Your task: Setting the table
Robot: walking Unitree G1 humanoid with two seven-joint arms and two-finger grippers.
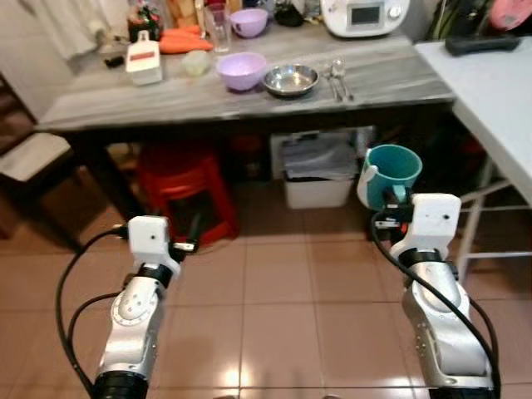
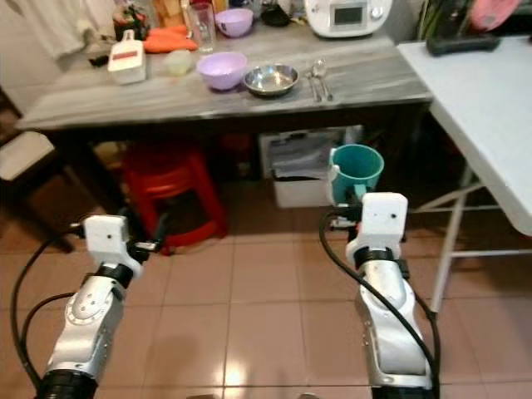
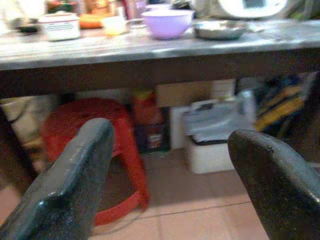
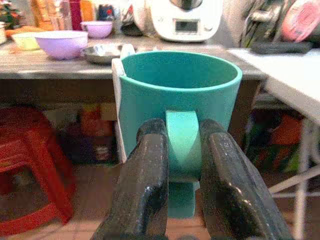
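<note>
Matt plastic mug (image 4: 177, 95), shiny steel bowl (image 1: 291, 80)

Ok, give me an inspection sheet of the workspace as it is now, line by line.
Surface: grey table, ahead of the robot, not yet reached.
Job's things: teal mug held upright by its handle; lilac bowl, steel bowl and spoons on the table.
Clutter: white container, glass, second lilac bowl, white appliance at the back.
Grippers: right gripper shut on the mug handle; left gripper open, empty.
Cables: black cables along both arms.
Surroundings: red stool and storage box under the table; white folding table to the right; tiled floor.
</note>
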